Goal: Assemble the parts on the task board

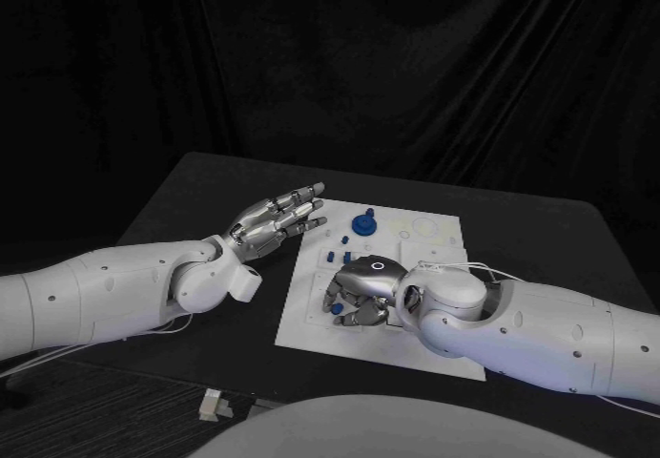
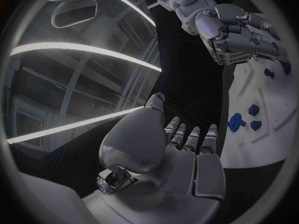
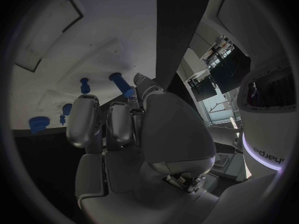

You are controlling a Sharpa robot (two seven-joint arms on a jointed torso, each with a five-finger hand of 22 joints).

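- board [image 1: 426, 355], the white plate, lies mid-counter [image 1: 179, 191] with small blue parts on it, set between the two arms so either hand can get at it.
- left hand [image 1: 279, 218] hovers over the counter just beside the board's left edge, palm turned sideways. its fingers [image 2: 194, 139] are stretched out and a little apart, with nothing in them. i judge it is parked out of the way, ready to help.
- blue knob [image 1: 364, 224], the biggest part, stands upright near the board's far edge, just beyond the left fingertips and untouched. smaller blue pieces [image 1: 339, 257] lie between it and the right hand.
- right hand [image 1: 364, 290] is low over the board's middle, back of the hand up and fingers curled down toward the plate. its wrist view shows a blue peg [image 3: 122, 84] at the tip of one finger, with the other fingers bent beside it. whether the peg is pinched or merely touched, i cannot tell, though the pose looks like one for seating or picking a part.
- the right forearm runs in low across the board's near right corner, wrist bent so the hand comes down from above.
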